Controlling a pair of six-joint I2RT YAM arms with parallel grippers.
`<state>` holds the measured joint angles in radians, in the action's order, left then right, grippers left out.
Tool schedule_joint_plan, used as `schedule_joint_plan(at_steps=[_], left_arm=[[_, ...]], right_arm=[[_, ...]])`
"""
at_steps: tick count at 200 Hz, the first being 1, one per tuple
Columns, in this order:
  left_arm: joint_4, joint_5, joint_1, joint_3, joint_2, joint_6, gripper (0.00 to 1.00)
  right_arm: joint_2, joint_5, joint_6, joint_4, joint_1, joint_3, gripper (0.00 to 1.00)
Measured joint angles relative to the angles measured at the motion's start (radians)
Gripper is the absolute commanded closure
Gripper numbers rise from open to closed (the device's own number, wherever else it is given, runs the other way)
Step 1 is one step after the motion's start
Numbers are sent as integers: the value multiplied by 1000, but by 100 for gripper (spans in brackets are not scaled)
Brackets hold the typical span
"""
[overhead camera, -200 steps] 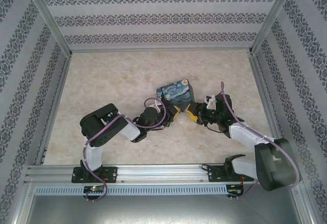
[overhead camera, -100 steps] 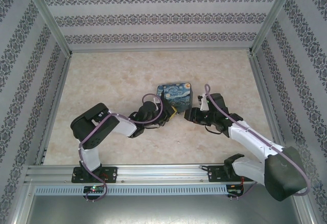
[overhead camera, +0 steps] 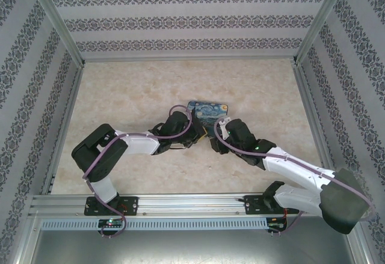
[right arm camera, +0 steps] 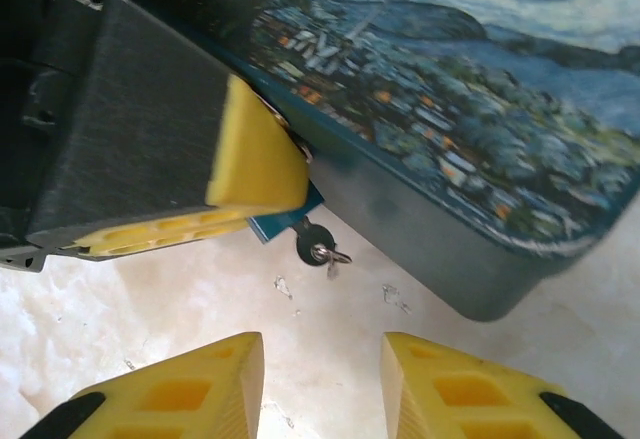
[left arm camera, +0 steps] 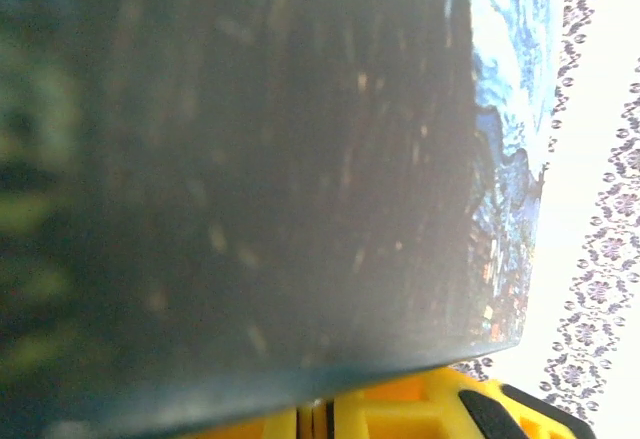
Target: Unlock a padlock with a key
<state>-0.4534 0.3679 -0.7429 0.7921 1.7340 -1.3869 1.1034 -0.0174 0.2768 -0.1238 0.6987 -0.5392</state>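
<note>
The tin box, with its starry-night face, stands tilted in the middle of the table. Its dark side takes up most of the left wrist view (left arm camera: 250,159). My left gripper (overhead camera: 195,134) is at its near left corner, yellow jaws (left arm camera: 315,421) shut on a thin blue tab at the box's lower edge. In the right wrist view the left finger (right arm camera: 255,159) presses there. The key (right arm camera: 312,242), dark-headed with a small ring, pokes out just below that tab. My right gripper (right arm camera: 322,387) is open a short way in front of the key, nothing between its fingers (overhead camera: 215,140).
The marble-pattern tabletop (overhead camera: 132,89) is ringed by patterned walls with metal corner posts (overhead camera: 60,29). An aluminium rail (overhead camera: 180,202) runs along the near edge by the arm bases. Purple cables loop over both wrists.
Both arms have shifted a little. The right gripper swung left, closer to the box's near edge, its jaws a bit narrower. The box has tipped up steeper in the left gripper.
</note>
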Motion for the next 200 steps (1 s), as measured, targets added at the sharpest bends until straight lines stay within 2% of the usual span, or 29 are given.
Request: schedule_joint_plan(at_steps=[70,149,200], left_arm=[[103,27,5,47,-6,28,100],[134,41,5,58,-8,44,100],[141,43,5,58,-8,44,100]], right_arm=[[127,65,-50,54,39,0,60],[234,93,-58,84,42,-29,60],[283,107,-60,97,46,-71,65]])
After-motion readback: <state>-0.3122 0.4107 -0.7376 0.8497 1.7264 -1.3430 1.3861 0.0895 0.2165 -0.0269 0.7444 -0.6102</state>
